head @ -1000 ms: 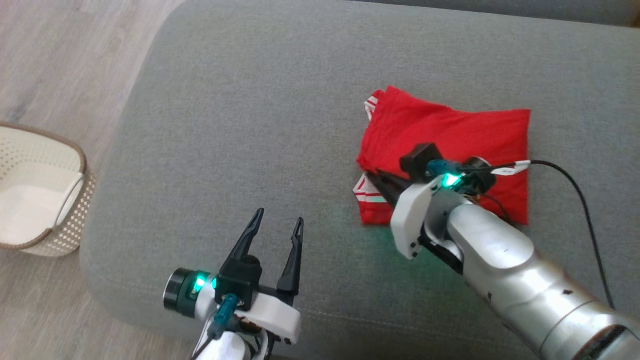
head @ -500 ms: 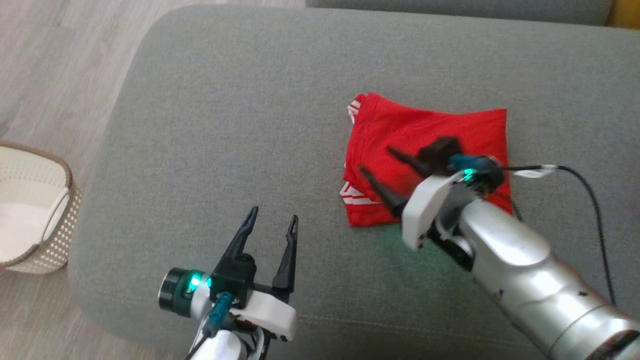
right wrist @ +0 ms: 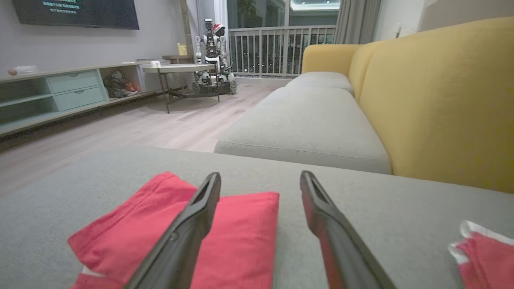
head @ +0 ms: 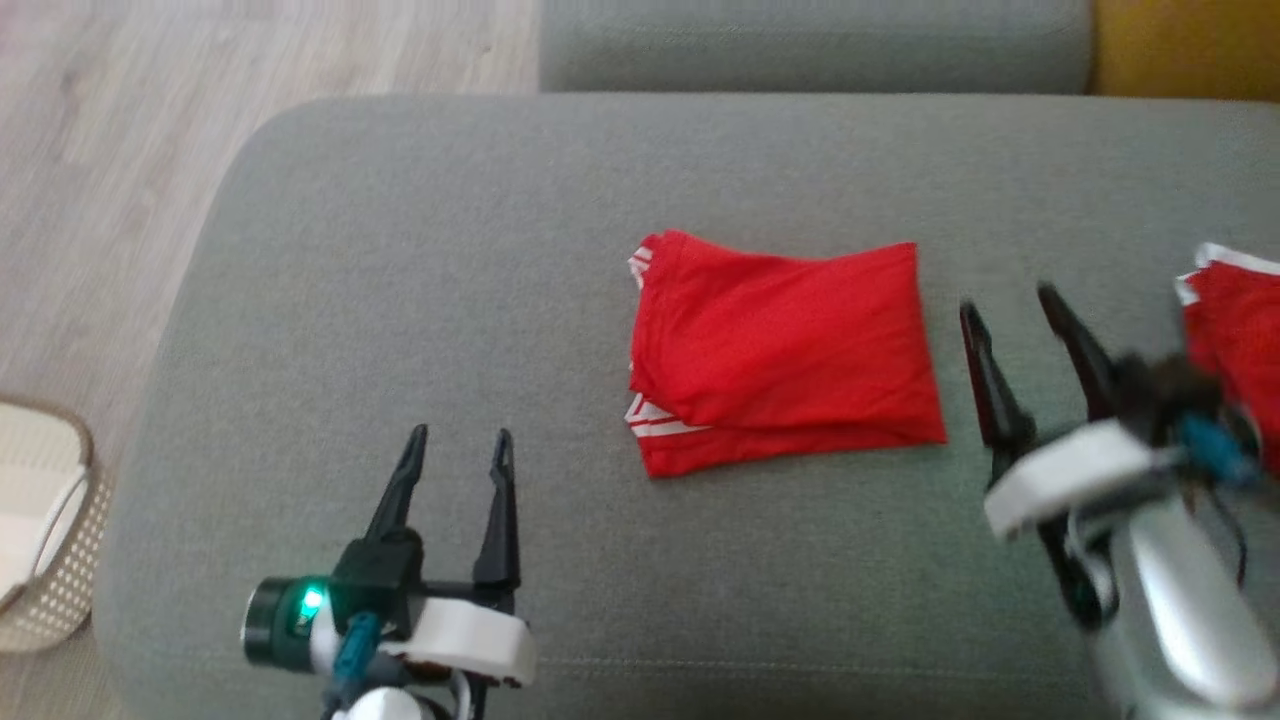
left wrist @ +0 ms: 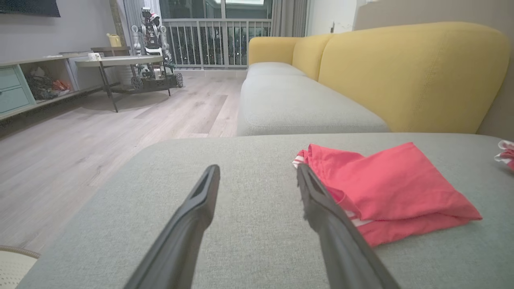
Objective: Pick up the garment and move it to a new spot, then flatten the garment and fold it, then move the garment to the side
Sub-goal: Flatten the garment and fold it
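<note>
The garment [head: 785, 355] is a red piece with white stripes, folded into a neat rectangle in the middle of the grey sofa seat [head: 420, 260]; it also shows in the left wrist view [left wrist: 385, 190] and the right wrist view [right wrist: 225, 237]. My right gripper [head: 1010, 300] hangs open just right of the garment, apart from it, nothing between its fingers. My left gripper [head: 460, 435] is open and empty over the seat's front left, well clear of the cloth.
A second red and white cloth [head: 1235, 330] lies at the seat's right edge. A white perforated basket [head: 45, 540] stands on the wooden floor at the left. Another grey seat [head: 810, 45] and a yellow backrest [head: 1185, 45] lie beyond.
My right gripper opened, let go of the garment's left edge and drew back to the right of it. The head camera shifted, so the whole picture moved. The left gripper stayed open.
</note>
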Available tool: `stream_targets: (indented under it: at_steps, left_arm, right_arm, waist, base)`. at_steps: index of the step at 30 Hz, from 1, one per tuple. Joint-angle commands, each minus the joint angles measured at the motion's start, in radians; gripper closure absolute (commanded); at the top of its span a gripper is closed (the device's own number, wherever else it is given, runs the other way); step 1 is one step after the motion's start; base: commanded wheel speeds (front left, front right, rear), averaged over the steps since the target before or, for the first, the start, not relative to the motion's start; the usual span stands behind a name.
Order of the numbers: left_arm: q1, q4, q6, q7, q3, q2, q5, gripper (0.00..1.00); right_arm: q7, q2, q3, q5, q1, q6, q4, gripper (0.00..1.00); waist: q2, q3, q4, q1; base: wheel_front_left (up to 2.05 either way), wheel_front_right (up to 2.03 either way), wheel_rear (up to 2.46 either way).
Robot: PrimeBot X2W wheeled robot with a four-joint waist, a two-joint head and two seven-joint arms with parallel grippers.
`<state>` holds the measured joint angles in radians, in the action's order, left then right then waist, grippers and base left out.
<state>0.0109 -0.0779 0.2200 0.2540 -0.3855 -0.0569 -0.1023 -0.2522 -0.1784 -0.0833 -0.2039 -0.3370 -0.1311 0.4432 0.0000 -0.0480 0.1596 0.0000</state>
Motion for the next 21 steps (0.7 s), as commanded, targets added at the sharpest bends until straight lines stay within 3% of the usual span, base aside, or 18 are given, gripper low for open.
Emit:
stream_targets:
  at_steps: [1,5,11,21]
  left_arm:
    - [-0.015,0.042,0.005,0.008,0.042,0.004,0.001,0.00]
    - [0.020,0.061,-0.005,0.008,0.063,-0.001,0.008,0.00]
    - [0.081,0.091,-0.019,0.008,0.088,-0.013,0.036,0.00]
    - [0.112,0.071,-0.029,0.008,0.098,-0.016,0.069,0.00]
  right_arm:
    - [-0.009,0.027,0.000,0.028,0.020,0.000,-0.066,0.00]
    - [-0.009,0.071,0.055,0.104,0.162,0.000,-0.183,0.00]
    - [-0.009,0.116,0.069,0.149,0.331,0.000,-0.255,0.00]
    - [-0.009,0.128,0.056,0.124,0.360,0.000,-0.236,0.00]
  waist:
    - [0.0000,0.023,-0.021,0.0000]
    - [0.0000,0.058,-0.041,0.0000]
    - [0.0000,0.094,-0.065,0.0000]
    - [0.0000,0.117,-0.083,0.0000]
  base:
    - [0.00,0.00,0.00]
    - [0.00,0.00,0.00]
    - [0.00,0.00,0.00]
    - [0.00,0.00,0.00]
